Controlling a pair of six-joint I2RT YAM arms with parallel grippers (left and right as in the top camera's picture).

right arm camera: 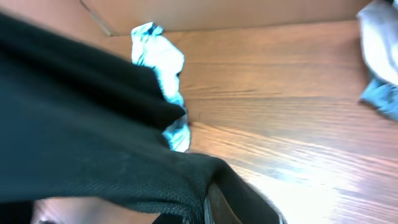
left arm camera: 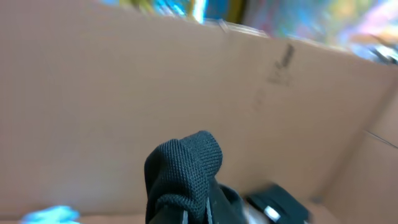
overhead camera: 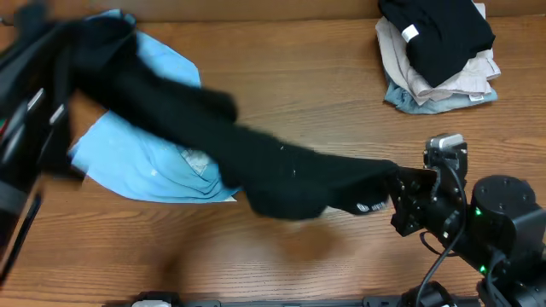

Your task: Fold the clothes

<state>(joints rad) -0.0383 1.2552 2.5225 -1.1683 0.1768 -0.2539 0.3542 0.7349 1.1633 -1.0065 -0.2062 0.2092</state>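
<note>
1. Plainly, the black shirt (overhead camera: 281, 175) is strung out like a bunched rope between the two arms. Its left end appears raised over the far-left corner, and its right end is held well above the worktop by the right arm (overhead camera: 503, 222). The middle sags toward the worktop (overhead camera: 324, 94).
2. The left jaws are together on a small knob of the shirt's cloth. The right jaws are clamped on the end that carries the white logo (overhead camera: 363, 206).
3. The left hold looks like a thin pinch. A hard pull outward could strip the cloth free and drop that end.
4. The sagging middle crosses over the light blue garment (overhead camera: 145, 166), though I cannot tell whether they touch. A sideways drag would likely catch that garment and pull it along.
5. The shirt is roped rather than spread. Lowered as it is, it would probably land in a heap with its sleeves and collar buried.
6. Bare wood lies open at the centre and toward the near edge, which is the best room for laying the shirt out.
7. The pile of folded garments (overhead camera: 439, 60) sits in the far-right corner, well apart, but a wide swing of cloth could clip it.
8. The cardboard wall (left arm camera: 124, 81) stands close behind the left jaws, so there is little room to move back there.
</note>
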